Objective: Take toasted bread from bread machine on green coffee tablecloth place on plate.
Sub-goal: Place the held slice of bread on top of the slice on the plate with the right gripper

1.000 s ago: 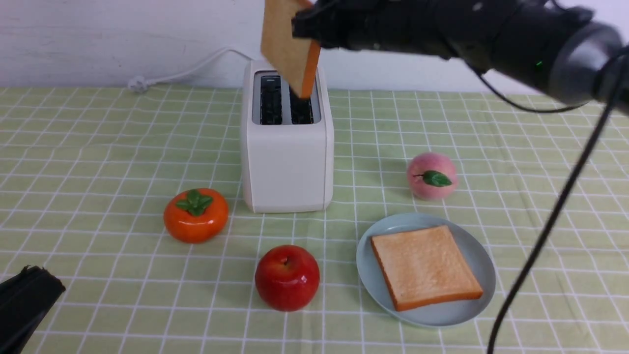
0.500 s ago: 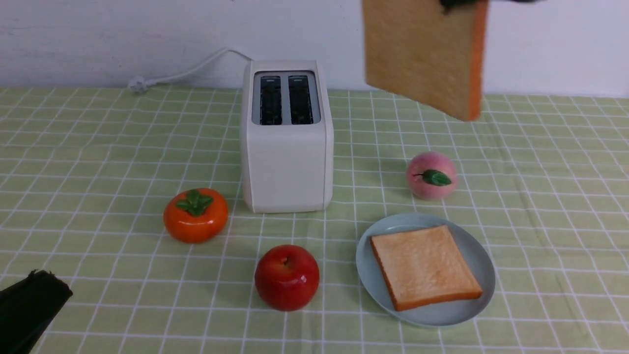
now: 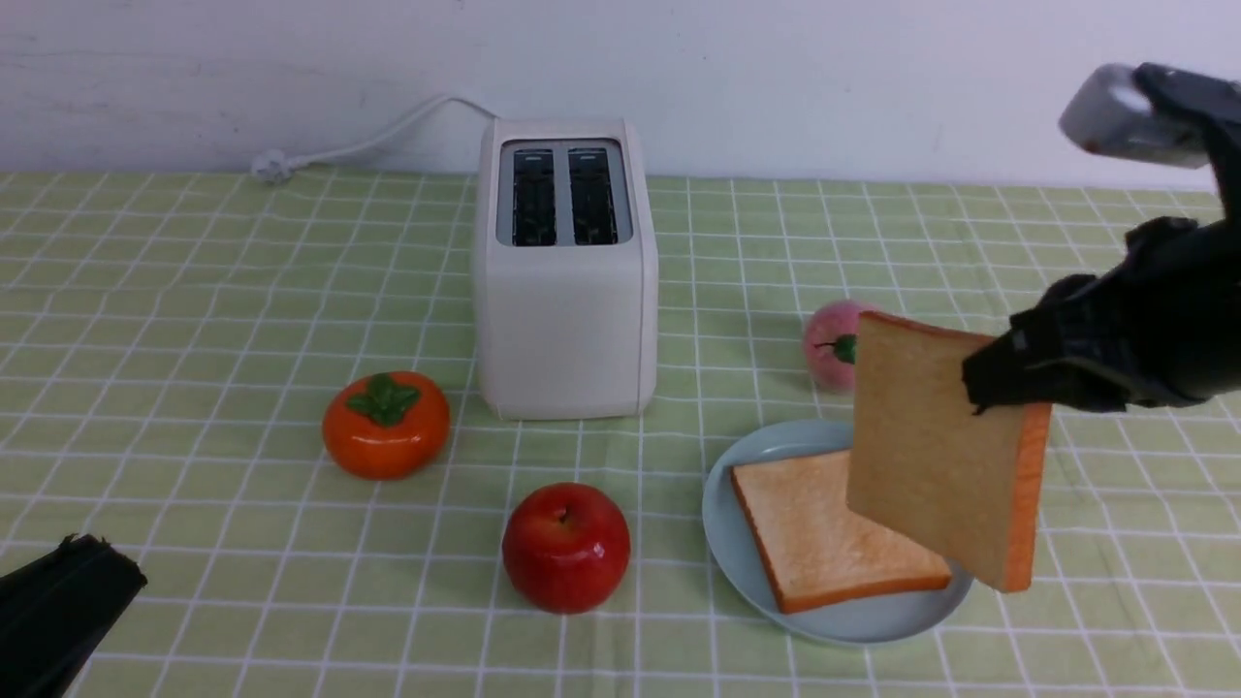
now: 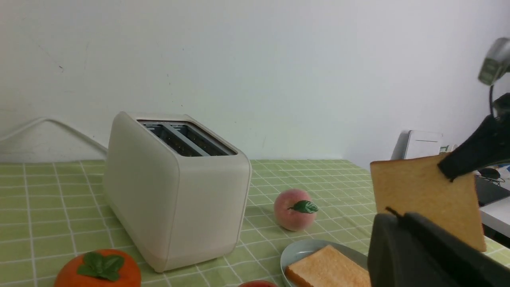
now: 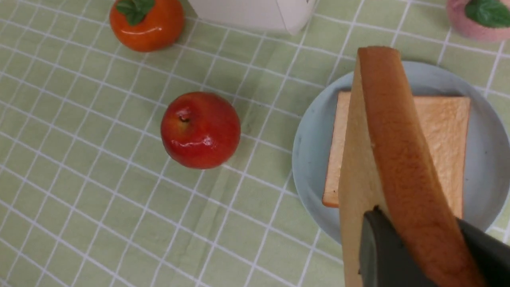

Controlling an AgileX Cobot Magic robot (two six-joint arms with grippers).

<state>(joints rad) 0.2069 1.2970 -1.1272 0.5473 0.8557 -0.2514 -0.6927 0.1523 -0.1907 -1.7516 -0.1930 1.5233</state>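
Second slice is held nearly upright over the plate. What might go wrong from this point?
1. The right claw pinches the thick golden-tan toast slice only at an upper corner, so it hangs nearly upright; released like this, it may land on edge and topple off the round pale blue-green plate.
2. The flat toast slice already covers most of that plate, so the new one must stack and might slide onto the yellow-green checked cloth.

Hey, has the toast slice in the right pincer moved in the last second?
Yes. The held toast slice went from above the toaster rightward and down; it now hangs over the plate.
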